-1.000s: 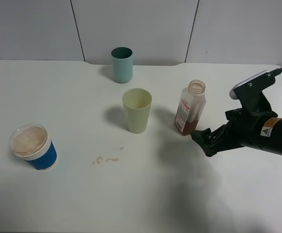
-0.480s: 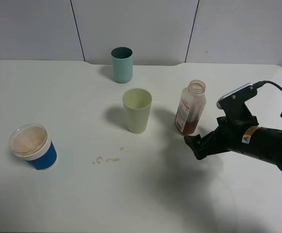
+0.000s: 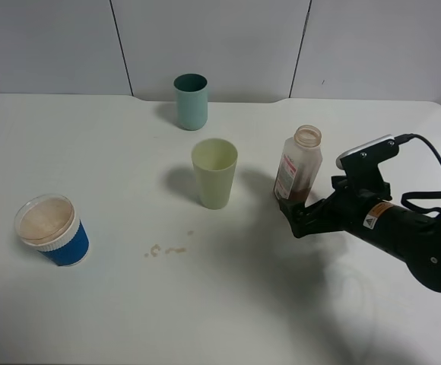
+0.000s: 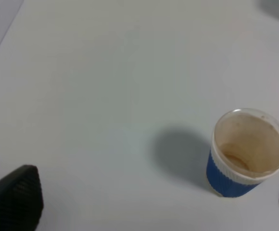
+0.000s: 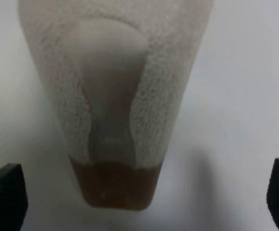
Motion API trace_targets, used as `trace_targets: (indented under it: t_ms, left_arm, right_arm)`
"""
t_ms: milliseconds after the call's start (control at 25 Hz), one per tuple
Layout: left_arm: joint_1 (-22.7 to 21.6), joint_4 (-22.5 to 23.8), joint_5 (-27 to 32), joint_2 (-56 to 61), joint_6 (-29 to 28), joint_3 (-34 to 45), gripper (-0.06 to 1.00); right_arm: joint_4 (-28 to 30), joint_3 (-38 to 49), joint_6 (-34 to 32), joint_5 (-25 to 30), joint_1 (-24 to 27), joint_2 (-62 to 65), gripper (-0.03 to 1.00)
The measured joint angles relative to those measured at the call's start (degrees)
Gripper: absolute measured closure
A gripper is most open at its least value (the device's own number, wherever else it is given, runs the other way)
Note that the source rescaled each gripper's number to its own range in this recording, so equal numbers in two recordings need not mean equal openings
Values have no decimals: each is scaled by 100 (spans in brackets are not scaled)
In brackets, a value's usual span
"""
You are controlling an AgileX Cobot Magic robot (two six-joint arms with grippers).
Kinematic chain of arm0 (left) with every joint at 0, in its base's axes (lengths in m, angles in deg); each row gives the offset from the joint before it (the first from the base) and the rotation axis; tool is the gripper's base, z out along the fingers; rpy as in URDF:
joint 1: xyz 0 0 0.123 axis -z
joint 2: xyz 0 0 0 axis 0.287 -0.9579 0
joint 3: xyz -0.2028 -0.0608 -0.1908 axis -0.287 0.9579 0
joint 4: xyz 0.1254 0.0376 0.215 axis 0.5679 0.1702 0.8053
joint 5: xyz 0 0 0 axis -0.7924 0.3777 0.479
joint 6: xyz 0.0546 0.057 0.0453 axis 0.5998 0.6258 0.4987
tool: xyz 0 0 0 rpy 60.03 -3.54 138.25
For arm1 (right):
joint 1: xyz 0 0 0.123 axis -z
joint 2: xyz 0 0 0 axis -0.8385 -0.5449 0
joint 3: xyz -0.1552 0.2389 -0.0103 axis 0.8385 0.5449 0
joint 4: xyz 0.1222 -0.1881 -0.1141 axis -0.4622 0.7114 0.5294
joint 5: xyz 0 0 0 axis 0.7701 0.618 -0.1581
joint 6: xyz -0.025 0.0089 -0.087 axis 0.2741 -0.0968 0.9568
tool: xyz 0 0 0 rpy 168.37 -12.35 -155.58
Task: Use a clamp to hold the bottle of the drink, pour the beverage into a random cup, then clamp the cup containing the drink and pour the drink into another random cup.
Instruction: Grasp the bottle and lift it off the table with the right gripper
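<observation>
white table (image 3: 91, 152) seen from above, l to r. far left: blue cup (image 3: 52, 232), upright, inside tinted brown. left claw (image 4: 151, 197) shows only in its wrist cam: spread wide, empty, above the table near that cup. a few brown drops (image 3: 167, 249) lie btwn blue cup & pale cup (image 3: 214, 172), which stands upright mid-table and looks empty. teal cup (image 3: 191, 101) stands behind it, near the back edge. right of pale cup: bottle (image 3: 297, 169), upright, no cap, drink (image 3: 293, 198) only in its bottom part. right claw (image 3: 295, 219) is low at the bottle's base, spread wide w/ the bottle btwn its fingers, not pinching it yet.

risks, as i judge them: a grip this low could let the tall open bottle tip or swing when lifted, spilling drink. a finger may nudge the base before closing & slide or topple it. soft plastic may squash under a hard squeeze. pale cup is near, so a wide swing could knock it. the wide neck may gush past the cup's rim.

hard to see: from above, the arm (image 3: 403, 236) covers the bottle's foot, so can't tell if a finger touches it. right wrist cam is blurry, cuts off the neck, shows only finger tips. label (image 3: 285, 176) print is unreadable. can't tell if blue cup holds liquid or just a stain.
</observation>
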Motion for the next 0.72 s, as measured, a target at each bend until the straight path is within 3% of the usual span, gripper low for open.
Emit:
trace_targets:
  t_ms: [280, 720]
  left_arm:
    - [0, 0, 0, 0, 0, 0, -6]
    - [0, 0, 0, 0, 0, 0, -6]
  right_arm:
    - [76, -263, -221, -613, 0, -525, -3]
    - [348, -899, -321, -750, 0, -977, -2]
